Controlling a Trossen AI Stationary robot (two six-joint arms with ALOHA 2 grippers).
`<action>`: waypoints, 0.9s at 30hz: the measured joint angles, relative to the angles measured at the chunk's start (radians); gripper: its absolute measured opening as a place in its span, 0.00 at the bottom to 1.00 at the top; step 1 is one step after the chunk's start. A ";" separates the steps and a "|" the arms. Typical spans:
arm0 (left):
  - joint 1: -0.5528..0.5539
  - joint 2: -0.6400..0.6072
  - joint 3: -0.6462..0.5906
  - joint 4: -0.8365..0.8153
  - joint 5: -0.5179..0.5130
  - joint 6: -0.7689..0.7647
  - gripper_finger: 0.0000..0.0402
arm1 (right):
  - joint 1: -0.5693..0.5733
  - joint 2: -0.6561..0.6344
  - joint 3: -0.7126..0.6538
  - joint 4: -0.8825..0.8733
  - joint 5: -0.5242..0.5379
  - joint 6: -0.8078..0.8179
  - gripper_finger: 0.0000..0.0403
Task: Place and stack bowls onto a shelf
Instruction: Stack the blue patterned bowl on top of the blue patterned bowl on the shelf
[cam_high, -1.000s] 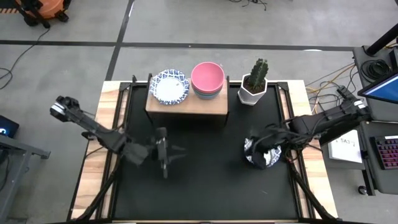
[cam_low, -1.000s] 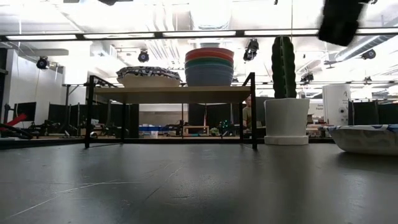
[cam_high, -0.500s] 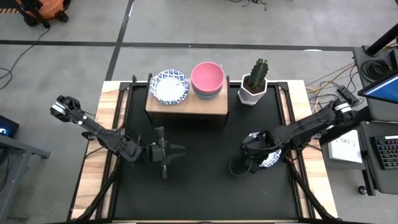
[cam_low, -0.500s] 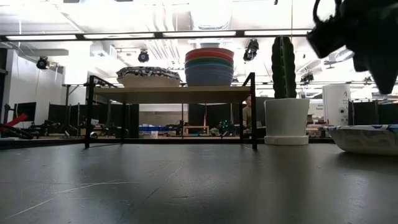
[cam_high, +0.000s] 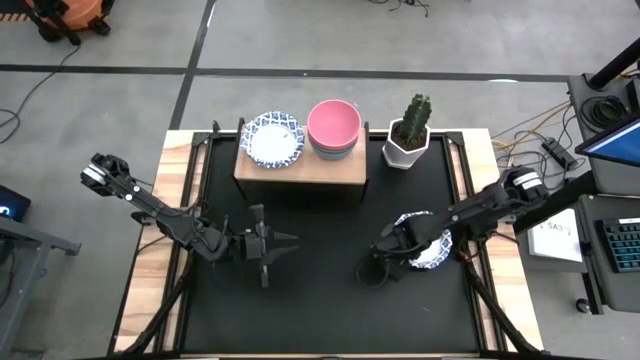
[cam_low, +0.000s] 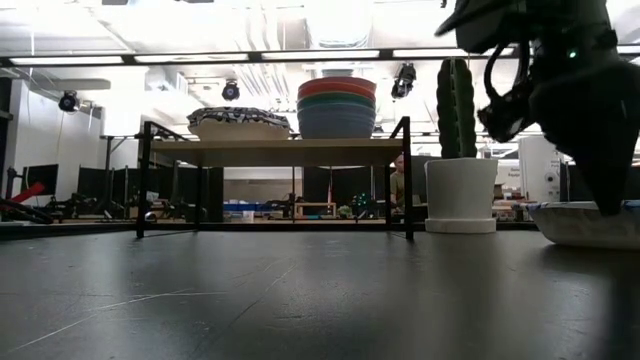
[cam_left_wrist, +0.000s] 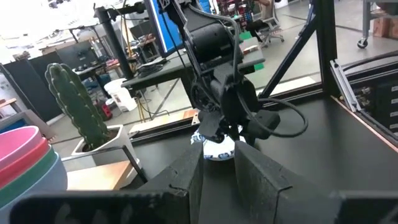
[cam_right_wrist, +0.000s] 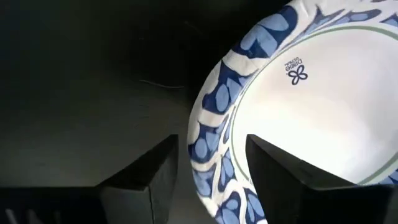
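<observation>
A white bowl with a blue patterned rim (cam_high: 432, 250) (cam_right_wrist: 298, 93) lies on the black table at the right. My right gripper (cam_right_wrist: 208, 158) (cam_high: 400, 248) is open and comes down on the bowl's left rim, one finger outside it and one over the bowl's inside. The light-wood shelf (cam_high: 300, 172) (cam_low: 280, 152) at the far edge carries patterned bowls (cam_high: 274, 139) on its left. Beside them stands a stack of plain bowls with a pink one on top (cam_high: 333, 127). My left gripper (cam_high: 278, 243) (cam_left_wrist: 219, 177) waits open and empty at the table's middle left. My right gripper has its fingers (cam_right_wrist: 146, 183) on either side of the patterned bowl's rim (cam_right_wrist: 211, 134), slanting down from above. I cannot tell whether either finger touches the rim. The bowl rests flat on the table.
A cactus in a white faceted pot (cam_high: 410, 132) (cam_low: 460, 185) stands right of the shelf, at the far edge behind the bowl. Black tabletop (cam_high: 320, 290) lies bare between the two grippers. Wooden side strips (cam_high: 150, 250) border the table.
My right gripper has come down from above the patterned bowl and shifted toward the table's left, so more of the bowl shows. The bowl has stayed where it was.
</observation>
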 joint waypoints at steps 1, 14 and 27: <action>0.000 0.000 0.000 0.000 0.000 -0.002 0.18 | 0.000 0.008 0.000 0.001 0.000 -0.003 0.44; 0.000 0.000 0.000 0.009 0.001 -0.123 0.20 | 0.000 -0.026 0.016 0.047 -0.038 -0.171 0.04; 0.034 0.188 0.083 0.101 0.117 -0.106 0.50 | 0.005 -0.072 0.240 0.241 -0.122 -0.644 0.03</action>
